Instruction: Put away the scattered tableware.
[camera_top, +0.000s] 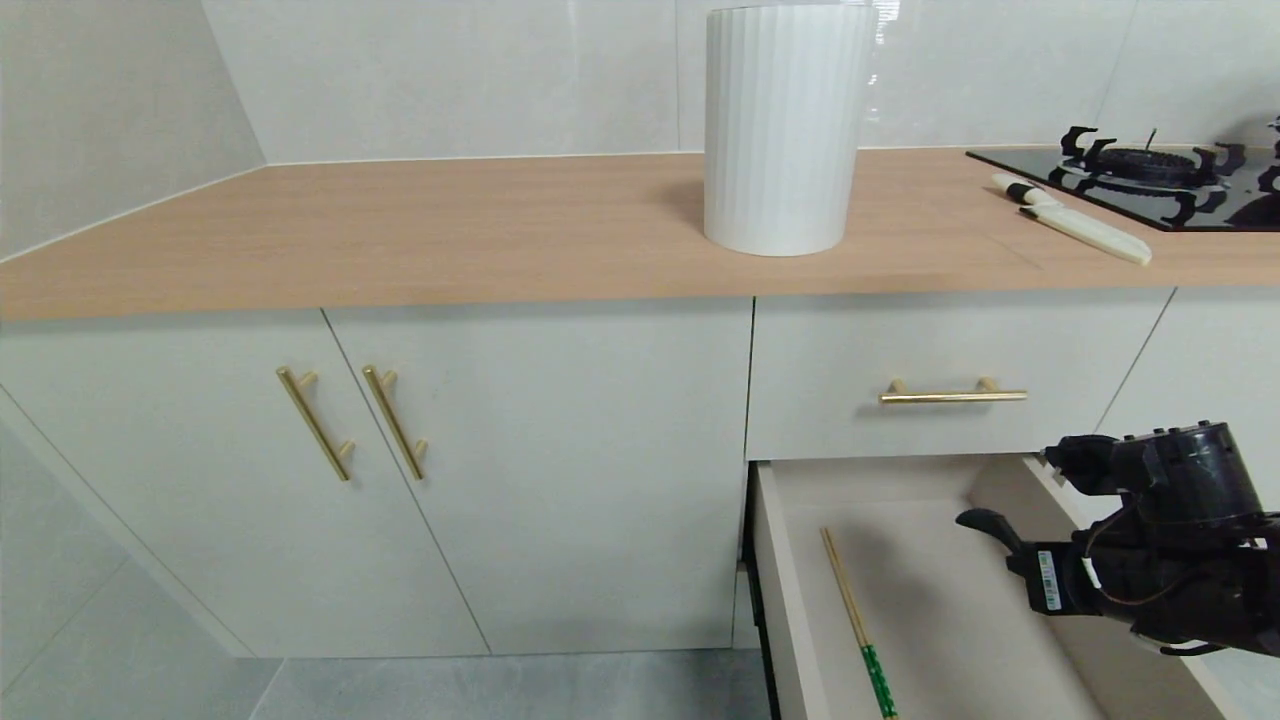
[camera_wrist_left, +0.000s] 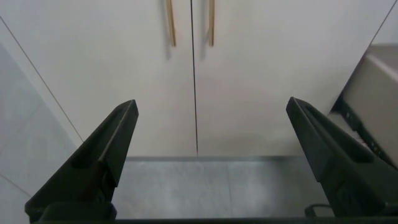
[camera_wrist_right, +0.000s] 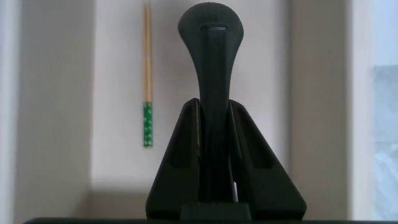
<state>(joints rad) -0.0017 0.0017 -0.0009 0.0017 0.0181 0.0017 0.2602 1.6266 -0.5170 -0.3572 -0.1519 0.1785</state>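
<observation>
A pair of wooden chopsticks (camera_top: 858, 625) with green ends lies flat on the floor of the open drawer (camera_top: 775, 560), near its left wall. My right gripper (camera_top: 978, 520) hovers over the drawer's middle, to the right of the chopsticks (camera_wrist_right: 148, 74). In the right wrist view this gripper (camera_wrist_right: 210, 25) is closed on a black spoon-like utensil, with its rounded end sticking out beyond the fingers. A white knife (camera_top: 1070, 218) with a black band lies on the wooden counter at the right. My left gripper (camera_wrist_left: 211, 109) is open and empty, low in front of the closed cabinet doors (camera_wrist_left: 196, 74).
A tall white ribbed container (camera_top: 782, 130) stands on the counter (camera_top: 400, 225) above the drawer. A black gas hob (camera_top: 1150, 170) sits at the far right. The closed drawer above has a gold handle (camera_top: 952, 396). Two cabinet doors with gold handles (camera_top: 350, 425) are on the left.
</observation>
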